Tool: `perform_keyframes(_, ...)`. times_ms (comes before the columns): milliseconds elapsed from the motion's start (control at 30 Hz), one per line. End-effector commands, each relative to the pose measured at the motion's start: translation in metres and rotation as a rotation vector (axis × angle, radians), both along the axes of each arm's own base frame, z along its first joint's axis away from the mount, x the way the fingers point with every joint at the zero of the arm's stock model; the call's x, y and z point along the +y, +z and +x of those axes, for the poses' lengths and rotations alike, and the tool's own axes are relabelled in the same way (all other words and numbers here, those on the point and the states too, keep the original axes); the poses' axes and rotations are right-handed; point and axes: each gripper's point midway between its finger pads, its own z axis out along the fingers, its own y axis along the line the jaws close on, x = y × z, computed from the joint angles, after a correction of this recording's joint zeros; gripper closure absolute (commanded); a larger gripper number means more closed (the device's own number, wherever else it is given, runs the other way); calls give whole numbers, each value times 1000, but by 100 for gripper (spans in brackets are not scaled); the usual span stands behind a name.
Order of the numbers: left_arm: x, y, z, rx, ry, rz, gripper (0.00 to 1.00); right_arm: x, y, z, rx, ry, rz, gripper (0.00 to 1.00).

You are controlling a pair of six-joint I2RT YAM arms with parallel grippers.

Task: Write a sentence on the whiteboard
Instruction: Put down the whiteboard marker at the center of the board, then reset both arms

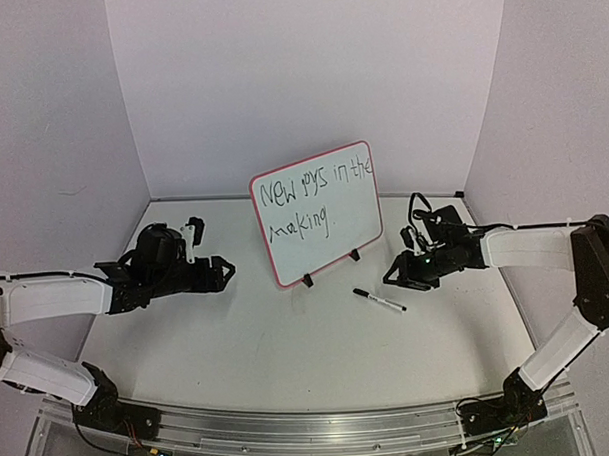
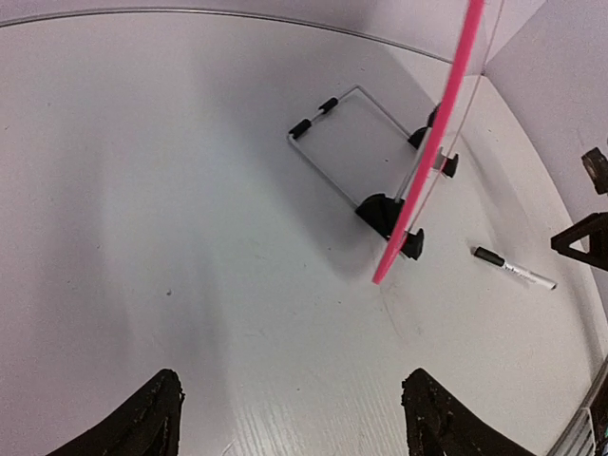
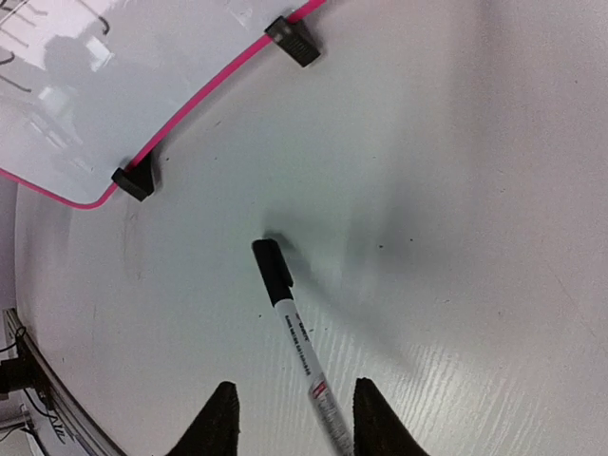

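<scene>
**A:** What are the fingers on the right arm doing?

**B:** They're spread. The right gripper (image 3: 293, 399) hangs low over the table (image 1: 289, 369) with its jaws parted wider than the marker pen (image 3: 291, 313). The pen has its cap end on the tabletop and its rear end still in the air between them, and nothing is pinching it.

**A:** How does the pen run?

**B:** Lengthwise, straight out from between the fingertips, with the black cap at the far end. It points roughly at the lower edge of the whiteboard (image 1: 340, 242). From above, it's just in front of the board's feet, towards the right arm's side.

**A:** And the left arm?

**B:** The left gripper (image 2: 293, 404) is wide open too and holds nothing. It sits on the board's other side, and the pen is past the board from there, so the right arm is plainly nearer.

**A:** The board itself?

**B:** It's propped on its stand at mid-table, between the two grippers, and neither touches it. The sentence (image 1: 301, 188) runs in two rows and ends with a dot. It looks like "New toys in the making."

**A:** So the writing's done?

**B:** I'd judge so. If the pen is wanted again, the right fingers need only close across its barrel.
</scene>
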Motion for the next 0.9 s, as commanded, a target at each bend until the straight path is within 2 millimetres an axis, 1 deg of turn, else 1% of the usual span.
perform_keyframes(0,29,3,9,-7,119,12,20,-23,-12,8,-17,-52,-58,45)
perform_keyframes(100,45,-3,12,10,159,33,18,-37,-11,11,-31,-82,-82,30)
perform_keyframes(133,51,-4,14,14,176,37,17,-43,-10,12,-33,-92,-92,22)
perform_keyframes(200,64,-6,19,20,210,47,15,-54,-8,14,-45,-116,-116,14)
perform_keyframes(300,89,-7,30,26,279,60,11,-75,-2,21,-73,-172,-155,6)
perform_keyframes(333,96,-6,34,27,300,61,10,-85,0,23,-85,-197,-169,5)
perform_keyframes(367,111,-4,41,23,339,56,9,-96,3,26,-95,-228,-177,4)
perform_keyframes(433,131,1,51,12,396,43,6,-115,12,31,-128,-282,-193,3)
perform_keyframes(500,152,15,61,-23,446,44,5,-135,27,35,-177,-341,-214,3)
perform_keyframes(567,173,33,68,-84,513,76,4,-156,43,38,-233,-401,-242,3)
perform_keyframes(600,185,42,70,-115,555,98,4,-166,54,39,-273,-429,-250,2)
perform_keyframes(667,206,59,70,-177,641,145,1,-184,74,38,-361,-495,-257,2)
perform_keyframes(733,220,79,69,-267,695,181,1,-199,96,34,-474,-555,-260,2)
perform_keyframes(800,230,90,64,-349,730,219,0,-212,113,29,-585,-603,-281,2)
perform_keyframes(867,236,92,59,-416,738,267,1,-220,123,23,-668,-644,-297,2)
